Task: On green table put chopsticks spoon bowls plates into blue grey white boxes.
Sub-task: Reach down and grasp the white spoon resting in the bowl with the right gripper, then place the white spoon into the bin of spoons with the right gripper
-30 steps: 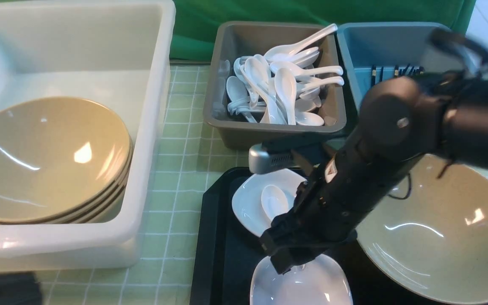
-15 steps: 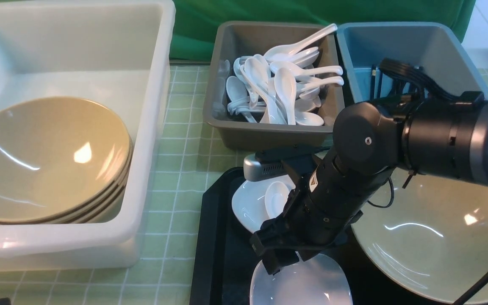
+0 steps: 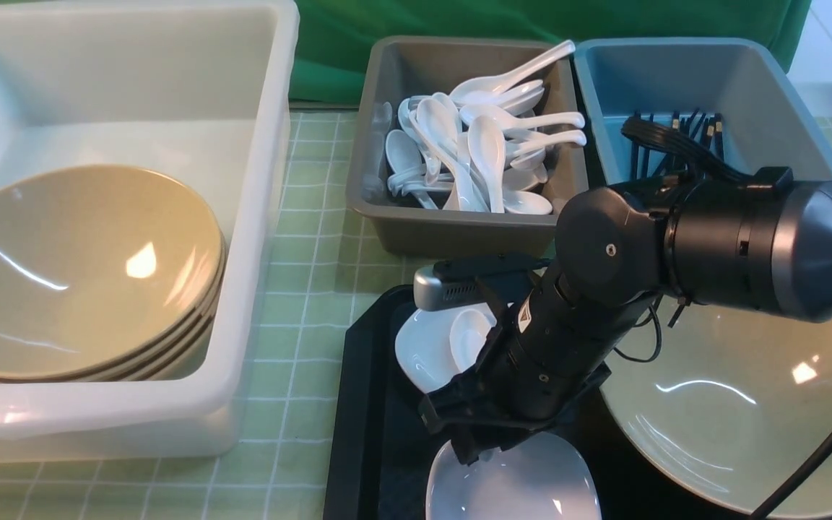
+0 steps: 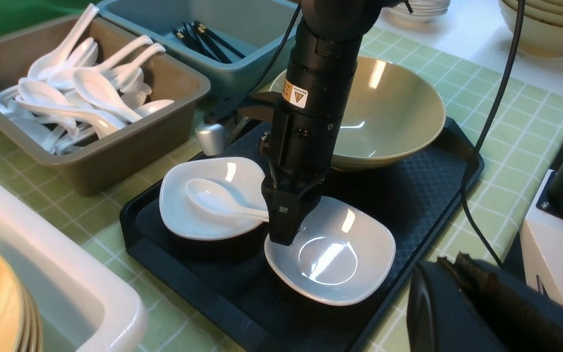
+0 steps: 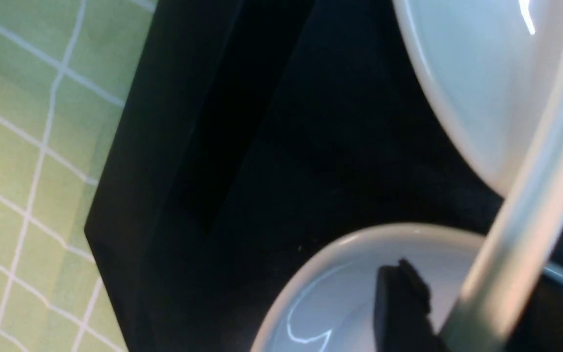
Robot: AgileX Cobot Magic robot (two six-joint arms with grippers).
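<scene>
The right gripper (image 4: 286, 227) is being held low over the black tray (image 4: 408, 186), fingertips pointing down at the gap between the farther plate (image 4: 235, 171) and the nearer plate (image 4: 330, 254), both lying on the tray's left half. The spoon (image 4: 213, 198) is being carried in the farther plate, scoop up, its handle end reaching the gripper; in the right wrist view the handle is being shown just beside one finger (image 5: 401, 298), but whether it is being clamped cannot be told. The left gripper (image 4: 452, 278) – a dark blur near the tray's front – is being held closed, with nothing in it. A tan bowl (image 4: 389, 112) is being borne on the tray's right half. Left of the tray, stacked bowls (image 3: 76, 267) are being held in the white box (image 3: 264, 217). Beyond the tray, a heap of white spoons (image 3: 474, 144) is being held in the grey-brown box (image 3: 459, 231) and the chopsticks (image 4: 203, 41) in the blue box (image 4: 232, 80) – all on the green surface (image 3: 308, 289).
</scene>
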